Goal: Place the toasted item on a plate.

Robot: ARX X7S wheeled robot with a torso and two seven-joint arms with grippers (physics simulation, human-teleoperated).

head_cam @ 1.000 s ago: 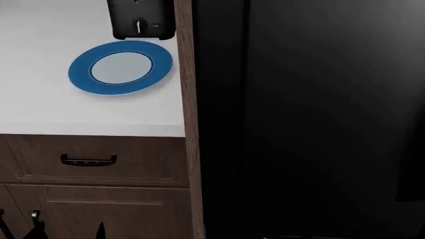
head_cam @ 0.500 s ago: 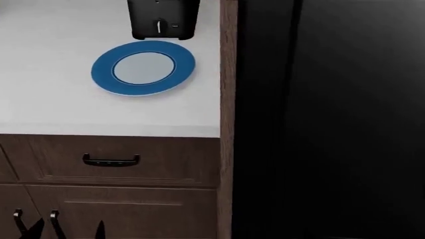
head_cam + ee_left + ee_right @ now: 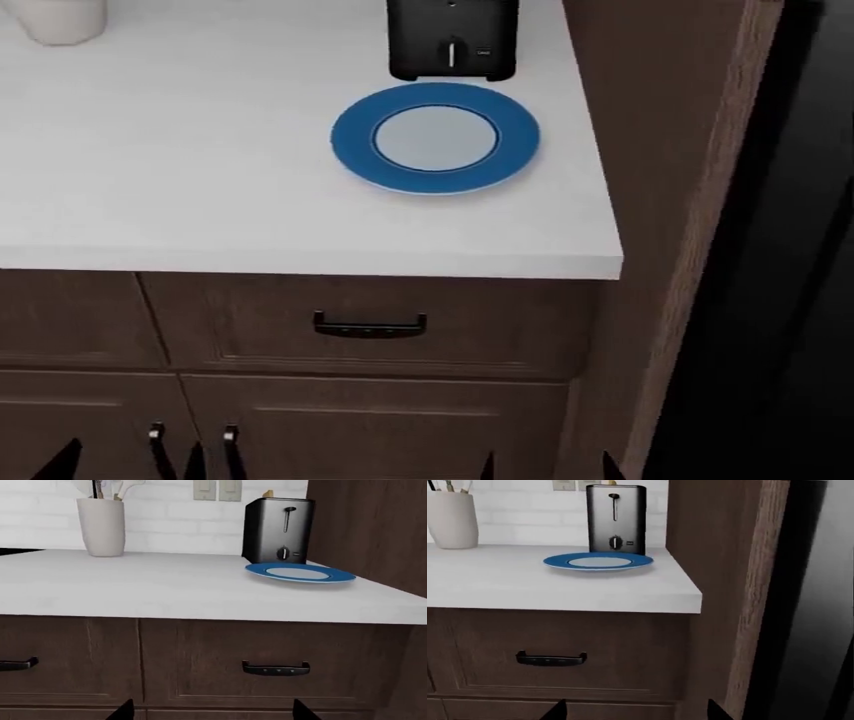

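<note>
Behind the plate, at the back of the counter, stands the toaster, and the toast shows only as a small golden tip poking from its slot in the left wrist view; the same tip seems to show in the right wrist view, and in the head view we cannot see it. Both arms hang low in front of the cabinet, below the counter edge. Of the left gripper and the right gripper we see only dark fingertips at the picture edges, set wide apart, so we judge both open and holding nothing. The step in hand, as we read it, is the approach. We should lift an arm clear of the counter lip before reaching in, pass over the plate rather than through it, and come down on the toast from above with the jaws across its thin faces. The right arm looks better lined up with the toaster. Beside the plate, on the right, a tall wood panel closes in the space and could catch an elbow. Well left of the plate a pale utensil crock sits clear of the path. The drawer handle below the plate sticks out towards our arms.
</note>
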